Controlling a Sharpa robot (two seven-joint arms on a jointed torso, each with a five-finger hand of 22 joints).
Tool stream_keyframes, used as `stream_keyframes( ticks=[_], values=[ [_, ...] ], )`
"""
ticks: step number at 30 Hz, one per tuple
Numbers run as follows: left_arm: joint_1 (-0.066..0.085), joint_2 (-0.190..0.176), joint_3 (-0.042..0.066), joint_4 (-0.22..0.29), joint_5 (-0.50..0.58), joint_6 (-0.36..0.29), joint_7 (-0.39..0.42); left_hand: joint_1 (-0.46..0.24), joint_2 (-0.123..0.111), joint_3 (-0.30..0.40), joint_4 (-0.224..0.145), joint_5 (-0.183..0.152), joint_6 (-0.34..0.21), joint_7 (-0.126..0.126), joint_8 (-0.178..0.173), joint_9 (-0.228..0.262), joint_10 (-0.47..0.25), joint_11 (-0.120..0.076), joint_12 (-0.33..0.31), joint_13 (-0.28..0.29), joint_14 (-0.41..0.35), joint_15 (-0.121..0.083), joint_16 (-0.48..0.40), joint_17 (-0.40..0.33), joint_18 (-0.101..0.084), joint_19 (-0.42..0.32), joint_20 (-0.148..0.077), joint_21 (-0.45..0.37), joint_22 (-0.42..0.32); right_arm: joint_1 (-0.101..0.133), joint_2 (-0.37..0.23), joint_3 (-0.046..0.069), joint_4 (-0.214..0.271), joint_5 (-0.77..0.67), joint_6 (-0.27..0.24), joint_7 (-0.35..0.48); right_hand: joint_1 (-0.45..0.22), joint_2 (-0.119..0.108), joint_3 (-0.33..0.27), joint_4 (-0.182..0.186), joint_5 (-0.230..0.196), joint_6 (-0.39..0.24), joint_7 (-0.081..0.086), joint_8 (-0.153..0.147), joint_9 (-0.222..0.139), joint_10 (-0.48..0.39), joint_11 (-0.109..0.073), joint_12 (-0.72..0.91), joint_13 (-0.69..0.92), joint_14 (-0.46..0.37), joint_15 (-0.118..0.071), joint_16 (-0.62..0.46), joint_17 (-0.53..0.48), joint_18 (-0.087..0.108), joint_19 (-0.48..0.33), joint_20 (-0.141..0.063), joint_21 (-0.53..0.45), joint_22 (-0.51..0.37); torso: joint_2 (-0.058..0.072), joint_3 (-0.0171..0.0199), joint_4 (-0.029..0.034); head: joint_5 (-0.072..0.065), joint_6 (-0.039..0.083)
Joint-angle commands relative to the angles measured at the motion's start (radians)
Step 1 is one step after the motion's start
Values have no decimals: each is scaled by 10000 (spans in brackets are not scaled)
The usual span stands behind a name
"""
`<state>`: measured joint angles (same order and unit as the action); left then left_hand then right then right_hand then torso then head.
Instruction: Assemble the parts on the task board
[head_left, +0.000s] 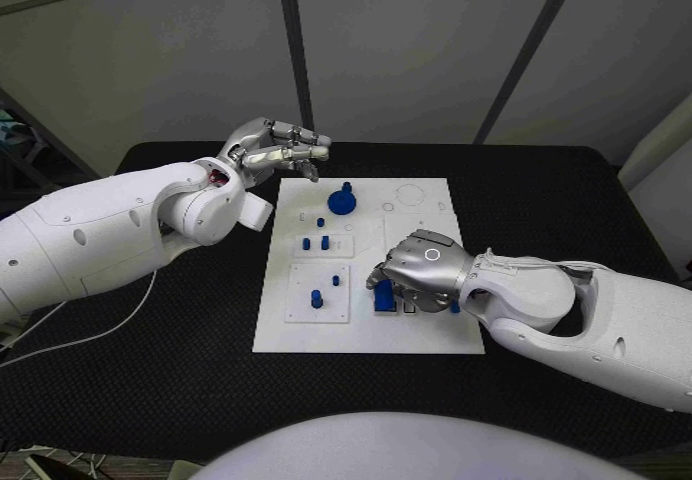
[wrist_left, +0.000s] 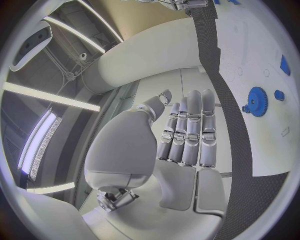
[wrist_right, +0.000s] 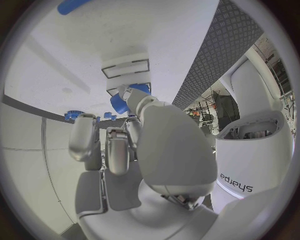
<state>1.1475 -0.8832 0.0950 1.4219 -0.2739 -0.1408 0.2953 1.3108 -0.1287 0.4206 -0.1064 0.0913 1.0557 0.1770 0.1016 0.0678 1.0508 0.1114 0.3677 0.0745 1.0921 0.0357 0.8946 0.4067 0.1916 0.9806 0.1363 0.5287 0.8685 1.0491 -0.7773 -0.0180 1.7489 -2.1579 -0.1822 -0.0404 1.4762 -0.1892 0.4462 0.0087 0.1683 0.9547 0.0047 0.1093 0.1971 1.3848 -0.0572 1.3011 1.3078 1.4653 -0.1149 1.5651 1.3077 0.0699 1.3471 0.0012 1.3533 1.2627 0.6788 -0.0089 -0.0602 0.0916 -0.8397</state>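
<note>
Head view: white task board (head_left: 433, 335) flat on the black desk (head_left: 577, 200), mid-scene. Left robot hand (head_left: 281, 148) raised over the board's far left corner, fingers straight and close together, holding nothing. Blue gear (head_left: 342, 200) standing on the board's far part; small blue pegs (head_left: 326, 242) just nearer, two more blue parts (head_left: 316, 297) on a raised square plate. Right robot hand (head_left: 418, 268) palm-down on the board's near right area, fingers curled over a blue part (head_left: 384, 297); grip itself hidden beneath the palm.

Left wrist view: left robot hand (wrist_left: 187, 132) flat and extended, empty. Gear (wrist_left: 257, 101) on the white board (wrist_left: 262, 145), well apart from the fingertips.

Right wrist view: right robot hand (wrist_right: 125, 145) bent down onto the board (wrist_right: 37, 150), thumb and a fingertip touching a blue part (wrist_right: 120, 102) beside rectangular slots; cannot tell whether pinched or merely pressed.
</note>
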Motion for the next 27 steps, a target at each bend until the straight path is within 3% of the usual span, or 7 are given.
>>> stream_keyframes(
  ticks=[1,15,22,27],
  values=[
    [12,5,6,19,21,119,-2,-2,120,-62,-8,-10,-50,-16,29,-10,-70,-17,53,-16,-75,29,43,-8,-112,43,54,-34,-2,13,39,-29,-37,-54,156,28,-86,7,78,-18,-47,109,15,-15,14,53,-23,64,145,1051,-94,48,2613,71,24,-53,27,10,1,1,-12,3,-35],
    [12,-4,6,27,21,164,-63,-6,123,-64,-4,-10,-54,-13,28,-10,-76,-14,55,-17,-77,31,44,-10,-113,42,55,-37,-1,14,108,-82,-172,-105,401,-97,-34,30,195,-139,-6,171,10,-27,10,38,-28,62,137,1049,-96,43,2605,76,2,-53,0,-19,-8,3,-2,22,-74],
    [12,-3,6,23,21,172,-79,-6,123,-64,-4,-10,-54,-13,28,-10,-76,-14,55,-17,-77,31,44,-10,-113,42,55,-37,-1,14,94,-85,-153,-121,125,11,-221,181,407,-288,-21,1036,287,255,129,126,104,205,234,1055,-29,57,2631,64,36,-22,25,36,-7,9,-19,26,-75],
    [12,4,6,23,21,180,-83,-8,125,-65,-2,-11,-55,-12,28,-10,-78,-13,56,-17,-78,31,44,-10,-113,42,55,-38,-1,14,75,-85,-156,-124,-29,60,-316,248,457,-346,-34,1388,398,331,164,158,184,251,263,1055,25,57,2631,58,51,19,36,62,-5,3,-8,17,-88]
  ],
)
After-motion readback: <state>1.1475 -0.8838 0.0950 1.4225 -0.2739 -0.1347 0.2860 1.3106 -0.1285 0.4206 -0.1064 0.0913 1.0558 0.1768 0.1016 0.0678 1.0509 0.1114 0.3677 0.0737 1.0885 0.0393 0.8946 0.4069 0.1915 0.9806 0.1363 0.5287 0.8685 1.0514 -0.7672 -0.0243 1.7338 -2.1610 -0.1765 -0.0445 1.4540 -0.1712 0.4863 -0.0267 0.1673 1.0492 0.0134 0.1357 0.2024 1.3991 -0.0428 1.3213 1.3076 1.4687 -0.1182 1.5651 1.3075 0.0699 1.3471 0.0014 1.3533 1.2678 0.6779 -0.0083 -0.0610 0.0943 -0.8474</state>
